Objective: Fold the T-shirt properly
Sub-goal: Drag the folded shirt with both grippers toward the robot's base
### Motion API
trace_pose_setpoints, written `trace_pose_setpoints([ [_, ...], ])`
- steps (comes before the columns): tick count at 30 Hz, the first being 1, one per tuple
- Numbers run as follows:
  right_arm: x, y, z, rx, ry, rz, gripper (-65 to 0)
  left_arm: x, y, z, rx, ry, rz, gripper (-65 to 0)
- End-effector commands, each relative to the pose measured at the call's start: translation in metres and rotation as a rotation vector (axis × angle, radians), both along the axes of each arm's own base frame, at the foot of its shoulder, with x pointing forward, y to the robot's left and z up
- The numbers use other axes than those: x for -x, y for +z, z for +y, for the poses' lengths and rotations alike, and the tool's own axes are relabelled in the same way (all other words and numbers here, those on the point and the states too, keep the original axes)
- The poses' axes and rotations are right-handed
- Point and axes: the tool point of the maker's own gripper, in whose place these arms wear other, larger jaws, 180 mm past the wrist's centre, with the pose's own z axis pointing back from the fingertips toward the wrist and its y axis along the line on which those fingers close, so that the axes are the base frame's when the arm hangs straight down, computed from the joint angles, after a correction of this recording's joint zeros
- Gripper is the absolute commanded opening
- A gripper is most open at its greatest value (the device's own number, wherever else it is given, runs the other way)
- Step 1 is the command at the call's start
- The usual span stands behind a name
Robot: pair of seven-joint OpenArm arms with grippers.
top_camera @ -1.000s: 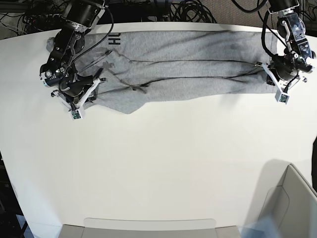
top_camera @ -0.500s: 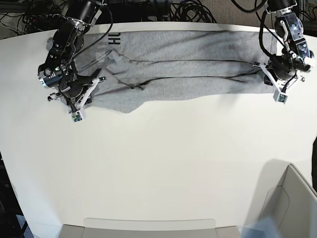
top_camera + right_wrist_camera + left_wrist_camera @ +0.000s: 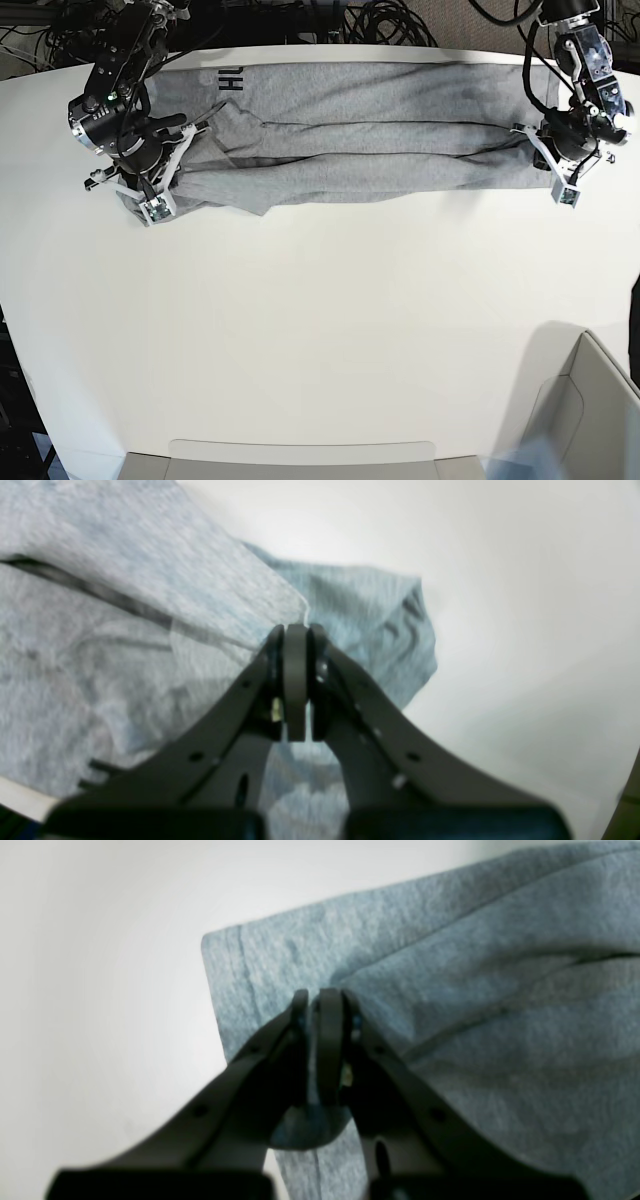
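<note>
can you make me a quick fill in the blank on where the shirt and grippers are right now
1. The T-shirt lies stretched along the ____ edge of the white table.
2. The left gripper is ____ on the T-shirt's fabric.
3. The right gripper is also closed, at the shirt's ____ end in the base view.
4. Black lettering shows near the ____ gripper.

Missing words: far; shut; left; right

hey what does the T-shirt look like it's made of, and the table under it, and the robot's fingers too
T-shirt: soft knit, likely cotton jersey; mottled heather-grey, matte, creasing into folds.
Table: smooth hard white top, maybe laminate; even, faintly glossy, no grain visible.
Fingers: dark, matte, probably moulded plastic; rigid with small holes. The pad material cannot be told.
</note>
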Motion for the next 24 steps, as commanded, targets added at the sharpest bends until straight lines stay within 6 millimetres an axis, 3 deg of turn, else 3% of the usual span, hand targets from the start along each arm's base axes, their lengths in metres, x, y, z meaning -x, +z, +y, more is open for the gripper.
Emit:
trace_pose_setpoints([
  [1, 0.0, 0.005, -0.01, 0.018, -0.012, -0.017, -65.0, -0.009, 0.012, 0.005, -0.019, -0.005, -0.045, -65.0],
  [5, 0.017, -0.002, -0.031, 0.028, -0.089, 0.015, -65.0, -0.008, 0.013, 0.008, -0.022, 0.0, -0.045, -65.0],
  [8, 0.027, -0.007, -0.042, 0.038, -0.126, 0.039, -65.0, -0.005, 0.019, 0.022, -0.033, 0.045, -0.059, -65.0],
  [12, 0.037, -0.013, -0.043, 0.043, -0.126, 0.065, -65.0, -0.003, 0.022, 0.031, -0.041, 0.073, -0.068, -65.0],
  [19, 0.052, -0.022, -0.043, 0.054, -0.117, 0.11, -65.0, 0.01, 0.014, 0.03, -0.041, 0.07, -0.033, -65.0],
  [24, 0.066, -0.026, -0.056, 0.105, -0.121, 0.152, -65.0, 0.019, 0.01, 0.031, -0.042, 0.074, -0.013, -65.0],
])
